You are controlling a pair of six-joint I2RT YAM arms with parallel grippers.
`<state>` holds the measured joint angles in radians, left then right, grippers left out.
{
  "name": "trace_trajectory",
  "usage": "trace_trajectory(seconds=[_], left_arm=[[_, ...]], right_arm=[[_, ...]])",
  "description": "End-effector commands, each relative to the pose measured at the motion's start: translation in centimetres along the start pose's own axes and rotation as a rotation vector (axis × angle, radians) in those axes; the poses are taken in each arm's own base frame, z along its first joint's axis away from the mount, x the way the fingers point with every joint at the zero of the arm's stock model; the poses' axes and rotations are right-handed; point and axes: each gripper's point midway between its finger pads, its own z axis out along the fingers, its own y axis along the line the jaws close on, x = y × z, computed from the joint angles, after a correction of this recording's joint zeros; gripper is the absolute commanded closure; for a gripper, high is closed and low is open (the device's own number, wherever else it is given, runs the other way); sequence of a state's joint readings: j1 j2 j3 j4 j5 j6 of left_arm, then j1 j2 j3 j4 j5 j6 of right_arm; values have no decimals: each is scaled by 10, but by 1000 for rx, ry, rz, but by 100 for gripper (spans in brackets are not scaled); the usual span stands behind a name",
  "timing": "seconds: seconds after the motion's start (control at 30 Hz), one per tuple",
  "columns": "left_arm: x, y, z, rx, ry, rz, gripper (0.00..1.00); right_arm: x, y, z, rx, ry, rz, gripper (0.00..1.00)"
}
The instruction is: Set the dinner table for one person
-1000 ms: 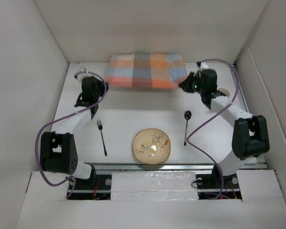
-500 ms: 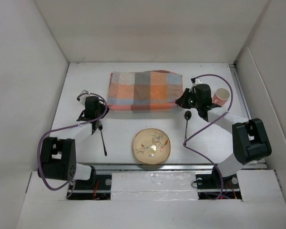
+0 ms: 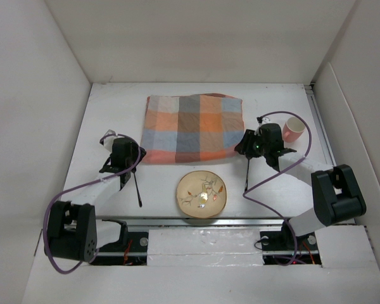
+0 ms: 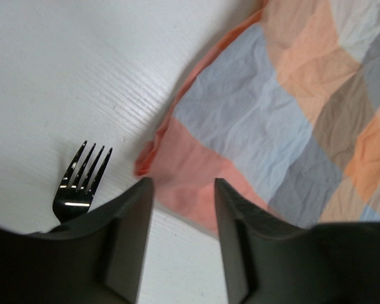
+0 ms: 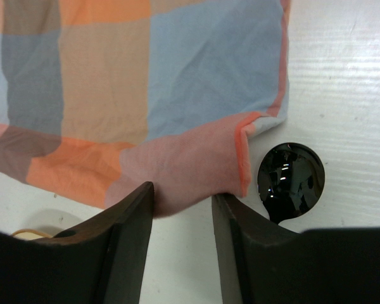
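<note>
The checked cloth placemat (image 3: 191, 128) lies flat on the white dinner table (image 3: 114, 114), beyond the patterned plate (image 3: 201, 194). My left gripper (image 3: 137, 154) stands open at the cloth's near left corner. In the left wrist view the jaws (image 4: 182, 187) are apart and the placemat (image 4: 285, 120) corner lies just past the tips, not gripped. My right gripper (image 3: 244, 145) is open at the near right corner. The right wrist view shows its jaws (image 5: 182, 193) apart with the placemat (image 5: 145, 82) edge at their tips.
A black fork (image 3: 137, 187) lies left of the plate, its tines (image 4: 79, 183) beside my left finger. A black spoon (image 3: 247, 174) lies right of the plate, its bowl (image 5: 290, 180) next to my right finger. A pink cup (image 3: 292, 129) stands at the right. White walls surround the table.
Both grippers drew the placemat toward the near side, set it flat and opened, letting go of its corners. The pink cup has come into view.
</note>
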<state>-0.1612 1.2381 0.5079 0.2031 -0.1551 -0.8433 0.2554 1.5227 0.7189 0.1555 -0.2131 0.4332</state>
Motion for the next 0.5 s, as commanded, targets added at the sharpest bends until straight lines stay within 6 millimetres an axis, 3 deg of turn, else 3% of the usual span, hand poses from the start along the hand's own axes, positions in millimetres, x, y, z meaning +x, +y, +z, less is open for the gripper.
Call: trace_trajectory(seconds=[0.0, 0.07, 0.13, 0.23, 0.3, 0.33, 0.37, 0.4, 0.43, 0.47], left_arm=[[-17, -7, -17, 43, -67, -22, 55], [-28, -22, -34, 121, -99, -38, 46], [-36, -39, -53, 215, -116, -48, 45], [-46, -59, -78, 319, -134, -18, 51], [-49, -71, -92, 373, -127, 14, 55], [-46, -93, -117, 509, -89, 73, 84], [-46, -94, -118, 510, -89, 74, 84], [-51, -105, -129, 557, -90, 101, 93], [-44, -116, -141, 621, -39, 134, 100], [-44, -124, -150, 658, -24, 163, 100]], right_arm=[[-37, 17, -25, -30, -121, -42, 49], [-43, 21, -35, -26, -131, -48, 48], [-52, 28, -51, -32, -157, -53, 46], [-53, 40, -73, -63, -187, -57, 45], [-41, 35, -82, -61, -187, -52, 43], [-19, 41, -103, -97, -171, -72, 45], [-18, 41, -103, -97, -171, -72, 45], [-6, 37, -106, -99, -145, -81, 71], [6, 40, -111, -119, -119, -96, 84], [18, 44, -115, -149, -89, -109, 95]])
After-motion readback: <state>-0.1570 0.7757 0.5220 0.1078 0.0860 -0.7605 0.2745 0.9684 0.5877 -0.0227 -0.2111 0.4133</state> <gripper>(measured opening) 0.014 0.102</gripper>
